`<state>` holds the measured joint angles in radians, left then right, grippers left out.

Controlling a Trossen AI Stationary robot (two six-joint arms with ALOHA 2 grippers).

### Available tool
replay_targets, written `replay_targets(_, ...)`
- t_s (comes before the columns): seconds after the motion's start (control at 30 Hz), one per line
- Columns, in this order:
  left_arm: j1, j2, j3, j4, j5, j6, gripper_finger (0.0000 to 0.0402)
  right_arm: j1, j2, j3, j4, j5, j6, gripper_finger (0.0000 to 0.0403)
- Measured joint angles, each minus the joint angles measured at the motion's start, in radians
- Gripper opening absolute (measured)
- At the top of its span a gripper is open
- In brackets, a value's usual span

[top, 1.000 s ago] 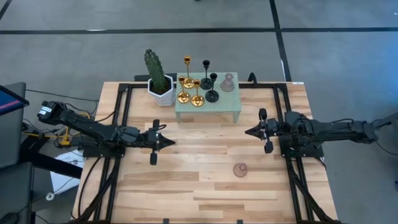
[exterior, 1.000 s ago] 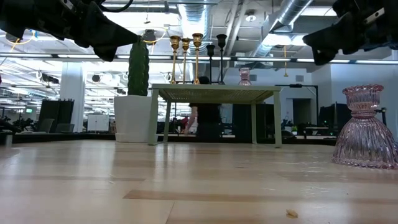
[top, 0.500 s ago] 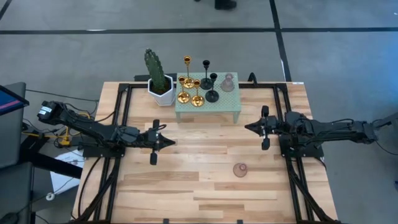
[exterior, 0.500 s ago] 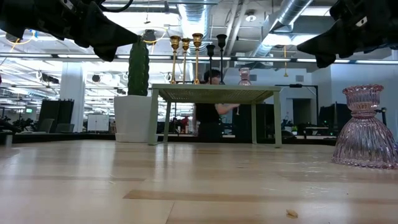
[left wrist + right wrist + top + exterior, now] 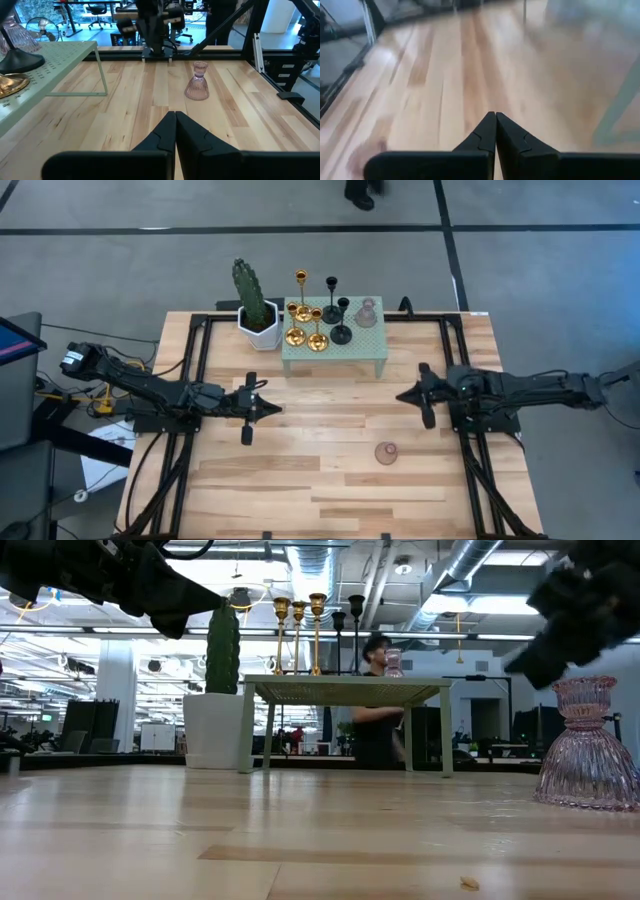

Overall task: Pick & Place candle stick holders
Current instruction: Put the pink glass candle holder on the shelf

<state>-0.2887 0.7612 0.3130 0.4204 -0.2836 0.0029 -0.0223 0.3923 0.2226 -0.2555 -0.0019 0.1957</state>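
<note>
The right pincer [image 5: 404,394], pressed together, has swung toward the pink glass holder [image 5: 386,452] standing alone on the worktop [image 5: 320,480]; fragile and slippery, it is best gripped at its narrow neck.

Shiny gold candle stick holders [image 5: 303,310]: three, thin-stemmed with round bases, clustered on the small pale green perforated stand.
Matte black candle stick holders [image 5: 337,320]: two, slim, on that same stand.
Translucent pinkish ribbed glass candle stick holders: two; one on the stand [image 5: 366,313], one on the table planks [image 5: 386,452].
Pale green stands [image 5: 352,347]: one.
Green cactus in a white pot [image 5: 255,305]: one.
Light wooden slatted tables [image 5: 300,480]: one.
Dark robot arms: two, one per side.
People beyond the table [image 5: 378,705]: one, in dark clothing.
</note>
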Motion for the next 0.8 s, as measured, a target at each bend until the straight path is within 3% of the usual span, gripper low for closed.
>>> replay_targets(0.1, 0.0, 0.0, 0.0, 0.0, 0.0, 0.0, 0.0008, 0.027, 0.011, 0.0, -0.091, 0.0, 0.096, 0.0001)
replay_targets(0.3, 0.0, 0.0, 0.0, 0.0, 0.0, 0.0, 0.0008, 0.078, 0.051, 0.0, -0.11, -0.003, 0.162, 0.0001)
replay_targets(0.53, 0.0, 0.0, 0.0, 0.0, 0.0, 0.0, 0.0008, 0.17, 0.107, 0.0, -0.073, -0.131, 0.214, 0.0001)
replay_targets(0.67, 0.0, 0.0, 0.0, 0.0, 0.0, 0.0, 0.0008, 0.244, 0.162, 0.0, -0.017, -0.106, 0.269, 0.0)
replay_targets(0.8, 0.0, 0.0, 0.0, 0.0, 0.0, 0.0, 0.0008, 0.339, 0.22, 0.0, -0.011, 0.025, 0.353, 0.0)
